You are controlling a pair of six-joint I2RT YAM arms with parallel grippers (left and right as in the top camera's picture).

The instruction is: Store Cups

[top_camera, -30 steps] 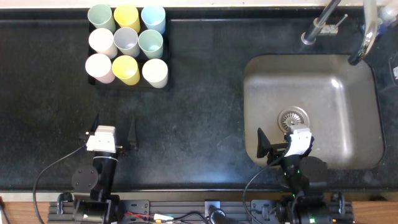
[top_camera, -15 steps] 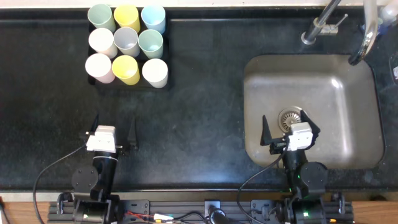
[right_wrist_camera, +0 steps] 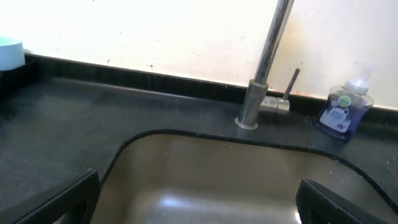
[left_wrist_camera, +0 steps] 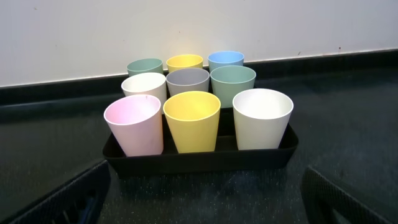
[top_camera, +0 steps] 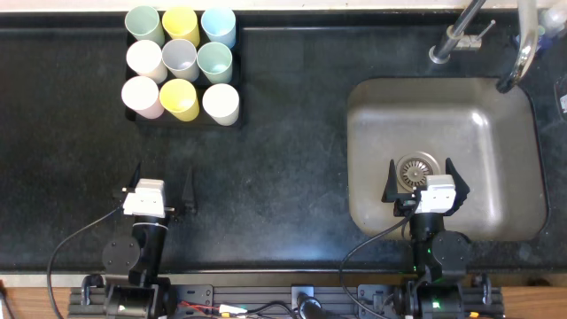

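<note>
Nine cups (top_camera: 181,64) are standing upright in three rows of three, filling a black tray (left_wrist_camera: 199,160) that is sitting at the far left of the dark bench (top_camera: 283,159), close to the wall. Pink, yellow and white ones are lining the near row. The left hand (top_camera: 163,179) is held up over the bench, well apart from the tray and facing it, fingers spread wide and gripping nothing. The right hand (top_camera: 421,177) is hanging over the steel sink (top_camera: 496,133) near the drain, likewise wide open and empty, facing the faucet (right_wrist_camera: 267,62) and a soap bottle (right_wrist_camera: 344,109).
</note>
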